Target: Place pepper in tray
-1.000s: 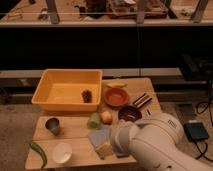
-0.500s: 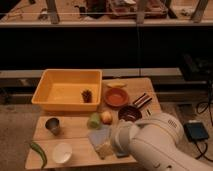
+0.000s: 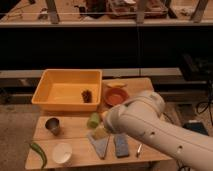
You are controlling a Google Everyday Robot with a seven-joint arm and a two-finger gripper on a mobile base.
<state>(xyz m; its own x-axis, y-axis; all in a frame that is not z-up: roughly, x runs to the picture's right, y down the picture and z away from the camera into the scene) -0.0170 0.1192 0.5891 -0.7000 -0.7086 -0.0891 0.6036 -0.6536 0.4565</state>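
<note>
The green chili pepper (image 3: 39, 152) lies at the front left corner of the wooden table, next to a white cup (image 3: 62, 153). The yellow tray (image 3: 46, 101) stands at the back left of the table, with a small dark object (image 3: 87, 95) inside it. My big white arm (image 3: 150, 130) crosses the right front of the view. My gripper shows only in part, its yellowish fingers sticking out from under the arm's rounded link, well to the right of the pepper.
An orange-red bowl (image 3: 116, 96) stands right of the tray. A metal cup (image 3: 52, 125), a pale-green lump (image 3: 93, 120) and two grey-blue sponges (image 3: 121, 145) are on the table. Dark shelving runs behind it.
My arm has moved a little forward, and now hides the dark bowl and the round fruit that showed before. The pepper and tray have not moved.
</note>
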